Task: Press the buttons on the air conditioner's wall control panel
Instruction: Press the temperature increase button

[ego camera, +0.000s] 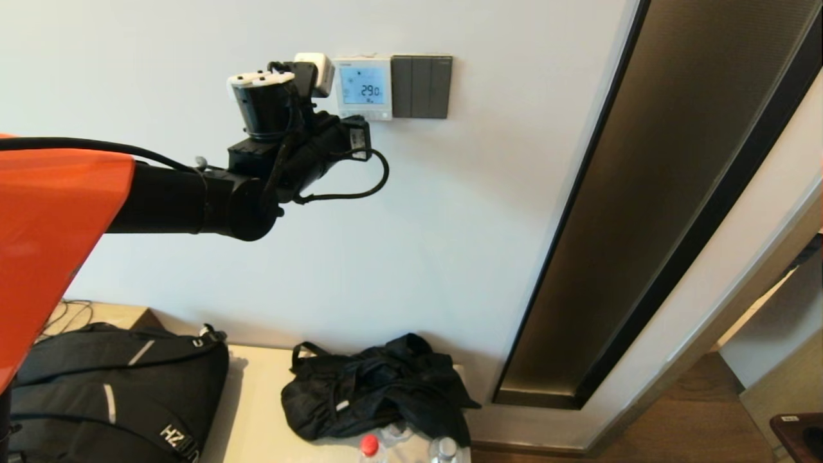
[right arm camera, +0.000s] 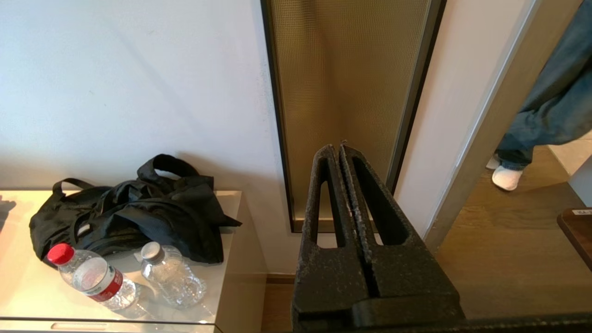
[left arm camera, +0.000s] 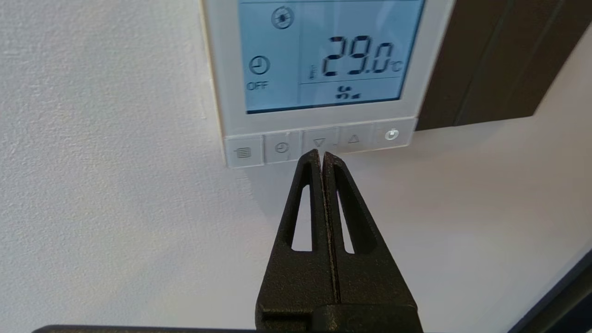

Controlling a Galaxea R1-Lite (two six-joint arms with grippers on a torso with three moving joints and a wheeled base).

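The white wall control panel [ego camera: 363, 87] hangs on the wall with a lit blue screen reading 29.0. In the left wrist view the panel [left arm camera: 319, 120] shows a row of buttons along its lower edge: menu, clock, down arrow [left arm camera: 319, 142], up arrow [left arm camera: 353, 138] and power [left arm camera: 391, 134]. My left gripper [left arm camera: 322, 155] is shut, its tips right at the down arrow button. In the head view the left arm [ego camera: 283, 148] is raised to the panel and hides its own fingertips. My right gripper [right arm camera: 339, 149] is shut and empty, parked low, out of the head view.
A dark grey switch plate [ego camera: 421, 87] sits right of the panel, my left arm's white wrist camera [ego camera: 315, 71] left of it. A brown panel [ego camera: 643, 225] runs down the wall. Below stand a table [ego camera: 257, 411] with a backpack [ego camera: 116, 392], black bag [ego camera: 379, 386], two bottles [right arm camera: 97, 280].
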